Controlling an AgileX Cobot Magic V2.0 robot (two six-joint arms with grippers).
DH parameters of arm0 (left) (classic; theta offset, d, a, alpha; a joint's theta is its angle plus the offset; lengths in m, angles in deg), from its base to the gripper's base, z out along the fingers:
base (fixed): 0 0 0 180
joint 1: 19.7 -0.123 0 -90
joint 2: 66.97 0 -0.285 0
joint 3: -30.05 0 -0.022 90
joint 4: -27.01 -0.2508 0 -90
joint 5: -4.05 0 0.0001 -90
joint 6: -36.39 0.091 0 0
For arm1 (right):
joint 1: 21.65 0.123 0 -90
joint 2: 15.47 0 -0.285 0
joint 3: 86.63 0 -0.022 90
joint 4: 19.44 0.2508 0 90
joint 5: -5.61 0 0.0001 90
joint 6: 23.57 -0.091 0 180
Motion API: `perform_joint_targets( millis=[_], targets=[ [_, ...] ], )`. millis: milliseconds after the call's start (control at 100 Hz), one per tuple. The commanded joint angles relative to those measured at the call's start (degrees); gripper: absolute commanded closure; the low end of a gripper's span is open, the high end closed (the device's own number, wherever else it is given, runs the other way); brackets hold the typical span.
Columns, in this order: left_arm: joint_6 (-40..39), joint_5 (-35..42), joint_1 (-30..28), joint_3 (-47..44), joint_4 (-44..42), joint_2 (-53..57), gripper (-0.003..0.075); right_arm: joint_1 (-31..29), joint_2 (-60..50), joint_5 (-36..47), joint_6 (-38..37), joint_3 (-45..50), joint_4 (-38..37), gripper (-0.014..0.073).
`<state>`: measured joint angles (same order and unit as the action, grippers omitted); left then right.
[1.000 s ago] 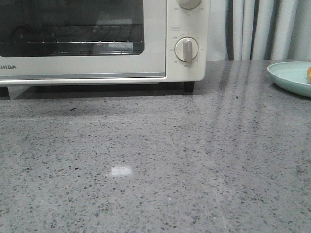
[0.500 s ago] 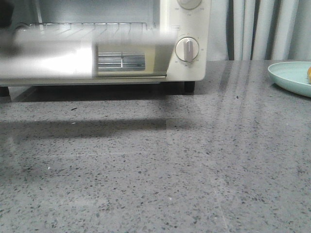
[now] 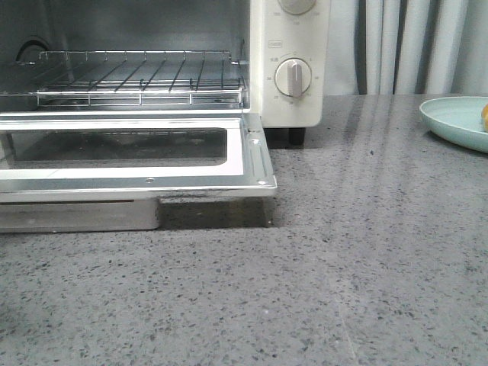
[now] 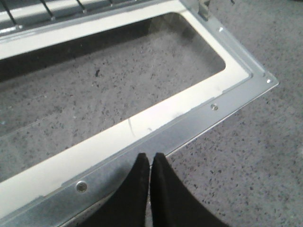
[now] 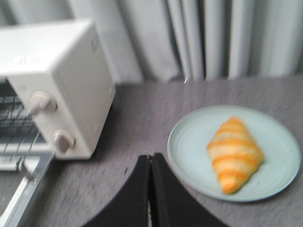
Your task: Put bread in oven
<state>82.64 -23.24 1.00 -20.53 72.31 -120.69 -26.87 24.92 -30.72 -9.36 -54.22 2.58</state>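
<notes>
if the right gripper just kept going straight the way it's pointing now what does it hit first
Most likely the near rim of the pale green plate, with the bread lying on it just off to one side. The right gripper is shut and aimed at the plate's edge nearest the oven; depth is hard to judge here.

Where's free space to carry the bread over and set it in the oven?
Bare counter runs between the plate and the open oven door; the wire rack inside holds nothing. Tight spot: the lowered door juts forward. The bread covers the plate's middle.
</notes>
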Motion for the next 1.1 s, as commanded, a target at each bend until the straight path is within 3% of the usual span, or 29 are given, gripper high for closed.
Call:
perform_joint_targets(
  millis=[0,70,240,290,430,640,860,950,1060,1090],
  targets=[
    [-0.54,1.21,0.32,2.26,3.68,2.41,0.0742,0.57,7.58,-1.52,0.32,-4.84,0.62,0.0649],
    [-0.54,0.58,0.32,2.26,4.84,4.80,0.0741,0.57,13.54,-2.69,0.32,-7.55,-0.04,0.0581],
    [-0.54,-0.19,0.32,2.26,5.24,12.83,0.0741,0.57,26.30,-2.59,0.32,-13.90,-2.53,0.0204],
    [-0.54,-0.30,0.32,2.26,5.24,15.32,0.0742,0.57,29.63,-2.59,0.32,-15.58,-3.60,0.0166],
    [-0.54,-0.28,0.32,2.26,5.24,21.85,0.0742,0.57,37.03,-2.59,-2.14,-18.65,-9.05,0.0205],
    [-0.54,-0.28,0.32,2.26,5.14,28.29,0.0742,0.45,44.41,0.73,-12.24,-18.75,-22.02,0.0205],
    [-0.54,-0.41,0.32,2.26,5.14,28.94,0.0742,-1.12,54.94,0.74,-15.78,-18.75,-22.02,0.0216],
    [-0.54,-0.41,0.32,2.26,5.14,28.94,0.0742,-1.51,58.11,-1.02,-16.41,-18.75,-21.07,0.0326],
    [-0.54,-0.41,0.32,2.26,5.14,28.94,0.0742,-1.51,59.10,-1.93,-16.41,-18.75,-20.58,0.0640],
    [-0.54,-0.41,0.32,2.26,5.14,28.94,0.0741,-1.51,58.81,-1.37,-16.41,-18.75,-20.16,0.0665]
  ],
)
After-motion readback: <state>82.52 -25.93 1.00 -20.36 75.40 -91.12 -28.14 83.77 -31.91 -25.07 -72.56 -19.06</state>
